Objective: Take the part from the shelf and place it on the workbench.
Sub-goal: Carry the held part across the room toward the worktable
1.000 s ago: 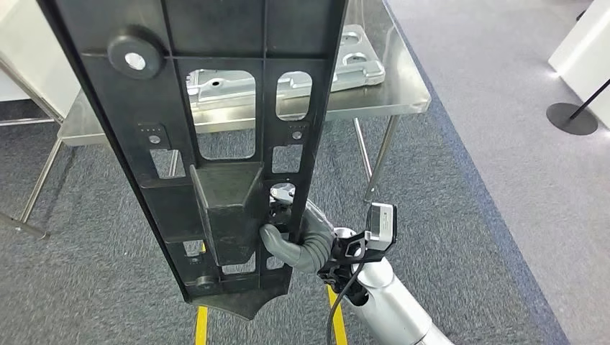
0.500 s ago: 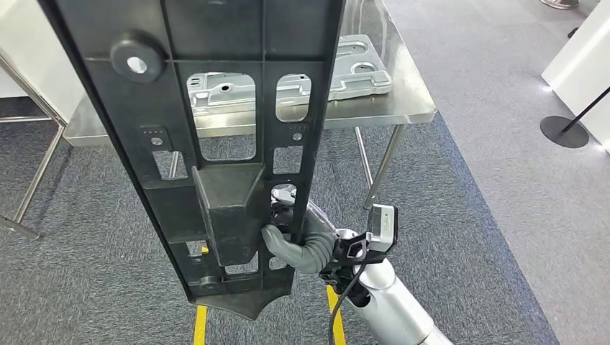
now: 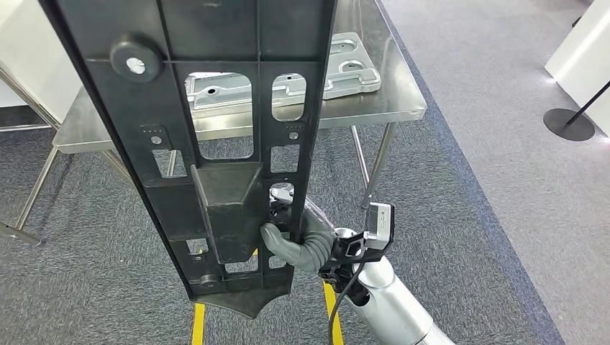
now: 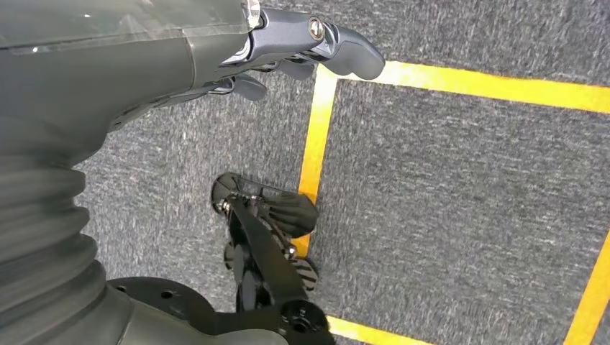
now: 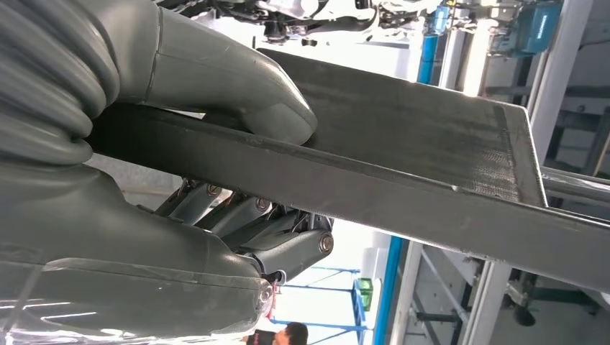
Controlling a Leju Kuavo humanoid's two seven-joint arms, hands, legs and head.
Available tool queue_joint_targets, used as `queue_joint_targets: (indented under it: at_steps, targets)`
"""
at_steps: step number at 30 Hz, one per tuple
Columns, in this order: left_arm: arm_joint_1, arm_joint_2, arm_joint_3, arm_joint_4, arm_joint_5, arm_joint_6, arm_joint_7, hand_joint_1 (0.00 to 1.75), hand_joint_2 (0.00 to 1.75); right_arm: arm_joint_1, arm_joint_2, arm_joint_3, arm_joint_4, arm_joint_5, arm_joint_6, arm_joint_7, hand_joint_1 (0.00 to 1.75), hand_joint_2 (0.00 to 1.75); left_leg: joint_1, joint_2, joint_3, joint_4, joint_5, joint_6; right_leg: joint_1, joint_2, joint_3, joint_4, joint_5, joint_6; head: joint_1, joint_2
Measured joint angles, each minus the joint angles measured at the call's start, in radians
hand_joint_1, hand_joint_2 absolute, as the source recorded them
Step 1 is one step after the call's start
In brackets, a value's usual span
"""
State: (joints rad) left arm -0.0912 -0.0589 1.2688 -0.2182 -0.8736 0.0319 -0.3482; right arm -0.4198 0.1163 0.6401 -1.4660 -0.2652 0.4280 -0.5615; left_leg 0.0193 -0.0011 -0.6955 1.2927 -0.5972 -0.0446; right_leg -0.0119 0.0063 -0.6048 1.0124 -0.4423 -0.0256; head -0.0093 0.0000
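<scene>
We see the right robot hand (image 3: 293,241) gripping the black part (image 3: 216,129) upright (top cut off), hiding much of the table (image 3: 388,108); left robot hand (image 4: 288,50) hangs w/ fingers spread, empty.

Grey right hand (image 5: 180,144) holding a long flat black plastic part (image 5: 403,172). Thick grey thumb (image 5: 237,86) pressed on one side, darker fingers (image 5: 252,223) on the other side. Blue posts (image 5: 392,287) and white frames (image 5: 496,65) far behind, blurry.
</scene>
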Motion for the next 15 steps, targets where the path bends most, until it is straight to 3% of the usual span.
queue_joint_targets:
  at_steps: [1,3,4,6,9,11,13,14,15]
  targets:
    - [0.0,0.0,0.0,0.0,0.0,0.0,0.0,0.0,1.75,0.0,0.0,0.0,0.001,0.0,0.0,0.0,1.75,1.75,0.0,0.0,0.009,-0.028,0.027,0.003,0.001,0.001,0.002,0.0,-0.001,0.0,0.0,0.0]
    - [-0.001,0.0,0.0,0.0,0.0,0.0,0.0,0.0,1.75,-0.001,0.0,0.0,0.002,0.0,0.0,0.0,1.75,1.75,-0.001,0.0,0.069,-0.163,0.101,0.013,0.001,0.002,0.009,0.0,-0.005,0.004,0.0,0.0]
    - [-0.001,0.0,0.0,0.0,0.0,0.0,-0.001,0.0,1.75,-0.001,0.0,0.0,0.002,0.0,0.0,0.0,1.75,1.75,-0.004,0.0,0.097,-0.226,0.123,0.019,0.003,0.003,0.011,0.0,-0.006,0.008,0.0,0.0]
    - [-0.002,0.001,0.0,0.0,0.001,0.0,-0.002,0.0,1.75,-0.002,0.0,0.0,0.002,0.0,0.0,0.0,1.75,1.75,-0.01,-0.001,0.122,-0.285,0.133,0.029,0.004,0.003,0.011,0.001,-0.008,0.018,0.001,0.0]
    - [0.0,0.0,0.0,0.0,0.002,0.0,-0.002,0.0,1.75,-0.003,0.0,0.0,0.002,0.001,0.0,0.0,1.75,1.75,-0.009,-0.002,0.129,-0.295,0.135,0.045,0.004,0.001,0.01,0.006,-0.015,0.036,0.001,0.0]
    - [-0.001,-0.001,0.0,0.0,0.003,0.0,-0.002,0.0,1.75,-0.005,0.0,0.0,0.002,0.001,0.0,0.0,1.75,1.75,-0.004,0.0,0.139,-0.305,0.139,0.057,0.004,0.0,-0.019,0.072,-0.052,0.044,0.002,0.0]
    - [-0.001,-0.002,0.0,0.0,0.002,-0.001,-0.002,0.0,1.75,-0.004,-0.001,0.0,0.004,0.001,0.0,0.0,1.75,1.75,-0.007,0.001,0.142,-0.305,0.136,0.063,0.003,-0.001,-0.09,0.209,-0.111,0.048,0.003,0.0]
    - [-0.001,-0.002,0.0,0.0,0.0,-0.001,-0.002,0.0,1.75,-0.002,-0.001,0.0,0.005,0.001,0.0,0.0,1.75,1.75,-0.008,0.001,0.143,-0.304,0.133,0.065,0.003,-0.001,-0.124,0.266,-0.126,0.049,0.003,0.0]
    - [0.0,-0.002,0.0,0.0,-0.001,-0.001,-0.002,0.0,1.75,-0.001,-0.002,0.0,0.007,0.001,0.0,0.0,1.75,1.75,-0.008,0.0,0.145,-0.303,0.129,0.065,0.002,-0.001,-0.142,0.292,-0.122,0.049,0.003,0.0]
